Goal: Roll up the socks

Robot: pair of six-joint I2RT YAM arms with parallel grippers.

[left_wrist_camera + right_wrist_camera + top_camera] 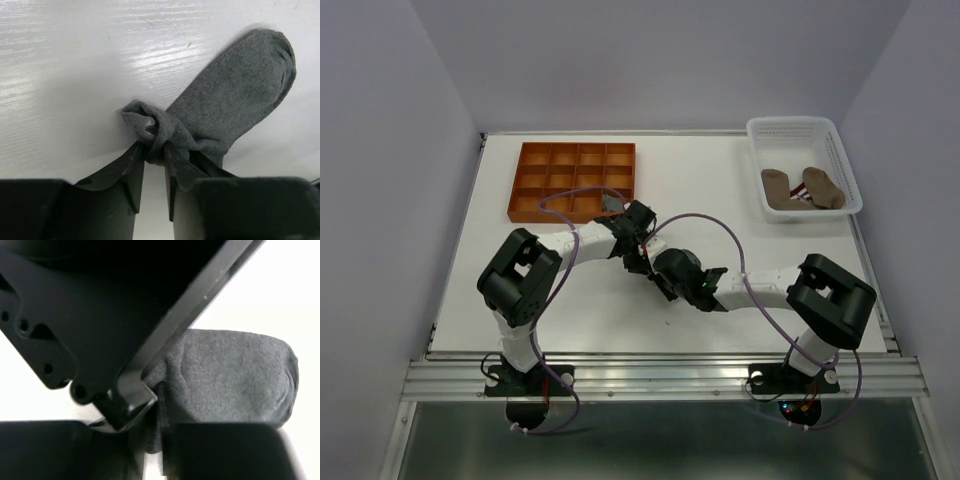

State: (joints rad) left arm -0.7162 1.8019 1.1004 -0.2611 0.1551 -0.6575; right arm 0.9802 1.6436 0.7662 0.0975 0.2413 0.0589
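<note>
A grey sock [235, 90] lies on the white table, its near end twisted into a small roll. My left gripper [155, 150] is opening around that rolled end. In the right wrist view the same grey sock [230, 380] fills the middle, and my right gripper [155, 407] is closed on its edge, with the left gripper's black body right above it. In the top view my left gripper [642, 258] and right gripper [662, 280] meet at the table's middle and hide the sock. Two tan-brown socks [780, 187] [823, 188] lie in the white basket [825, 135].
An orange tray [525, 180] with several compartments stands at the back left, just beyond the left wrist. The white basket sits at the back right corner. Purple cables loop over both arms.
</note>
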